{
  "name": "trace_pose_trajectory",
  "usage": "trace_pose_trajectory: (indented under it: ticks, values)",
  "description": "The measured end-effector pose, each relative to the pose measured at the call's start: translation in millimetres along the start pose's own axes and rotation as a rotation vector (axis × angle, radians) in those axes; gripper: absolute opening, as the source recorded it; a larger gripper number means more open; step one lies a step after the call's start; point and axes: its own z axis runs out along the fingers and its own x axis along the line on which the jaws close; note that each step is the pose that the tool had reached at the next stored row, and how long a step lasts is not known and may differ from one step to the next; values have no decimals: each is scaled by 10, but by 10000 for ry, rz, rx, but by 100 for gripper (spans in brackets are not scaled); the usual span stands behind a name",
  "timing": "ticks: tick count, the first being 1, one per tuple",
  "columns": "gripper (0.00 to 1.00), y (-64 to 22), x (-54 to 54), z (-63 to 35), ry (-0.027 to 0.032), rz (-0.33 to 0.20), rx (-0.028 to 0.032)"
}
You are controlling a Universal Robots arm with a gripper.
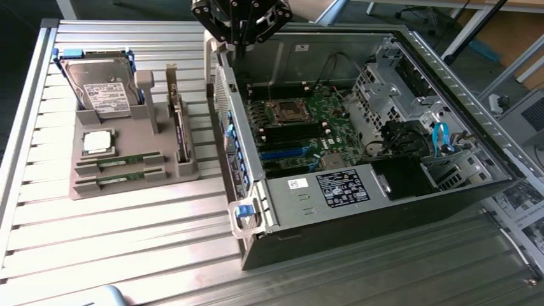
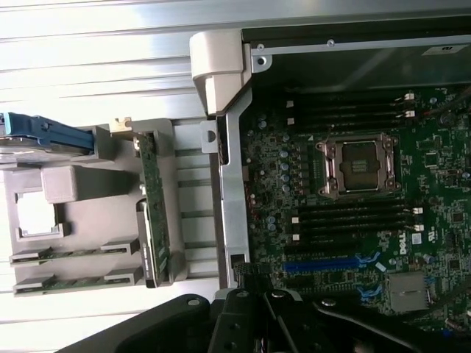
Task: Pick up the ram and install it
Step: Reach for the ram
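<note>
Green, one ram (image 1: 178, 131) — two shorter sticks (image 1: 119, 162).

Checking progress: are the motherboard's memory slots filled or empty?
Empty: the black memory slots on both sides of the processor socket show bare channels, with nothing seated in them.

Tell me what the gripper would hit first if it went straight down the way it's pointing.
The gripper would probably meet the top edge of the computer case wall, or the motherboard just inside it; depth is unclear.
</note>
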Motion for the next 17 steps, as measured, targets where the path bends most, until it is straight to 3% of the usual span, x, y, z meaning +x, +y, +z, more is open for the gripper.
trace_pose_trajectory:
  ticks: [17]
  values:
    - [10,-4,58,-1,-2,0,16]
